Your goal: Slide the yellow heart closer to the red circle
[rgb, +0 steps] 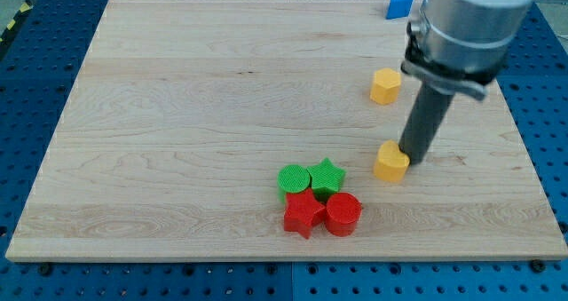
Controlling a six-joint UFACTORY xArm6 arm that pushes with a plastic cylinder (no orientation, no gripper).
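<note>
My tip sits right against the yellow heart, on its upper-right side. There's no pincer here, only a bare rod, so nothing opens or grips. The heart lies on the bench, near the red circle, which is down-left in a cluster beside a red star. Small, light and rigid, I'd say: push squarely or it may spin off.

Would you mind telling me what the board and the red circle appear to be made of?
The board looks like pale, matte wood: grain lines and plank seams show. The red circle looks like plastic, possibly 3D-printed: fine ridges on its top, uniform colour, slight sheen.
</note>
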